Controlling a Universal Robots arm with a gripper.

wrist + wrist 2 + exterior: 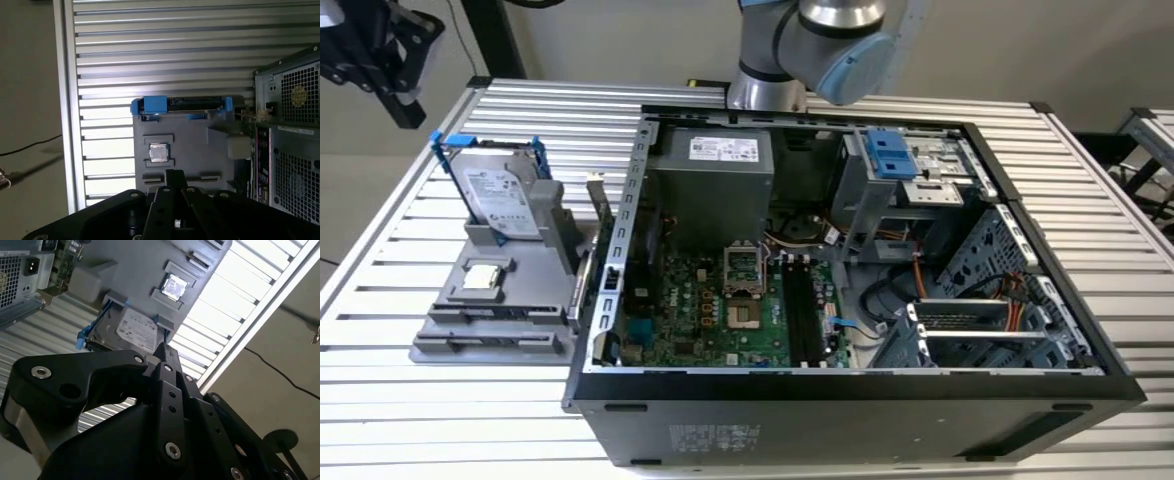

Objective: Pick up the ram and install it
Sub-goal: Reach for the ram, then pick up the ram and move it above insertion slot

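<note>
Claw: tips closed together, gripping nothing; poised high over the grey fixture.
Ram: thin dark stick standing on edge in the holders at the fixture's front, not yet taken.
Bearing: in front of the hard drive, past the processor; long axis seemingly square to the case wall, hard to confirm.
Room: clear of the drive holder, open above.
Table: fixture near the exterior view's left edge.
Memory slots: dark, apparently vacant.
</note>
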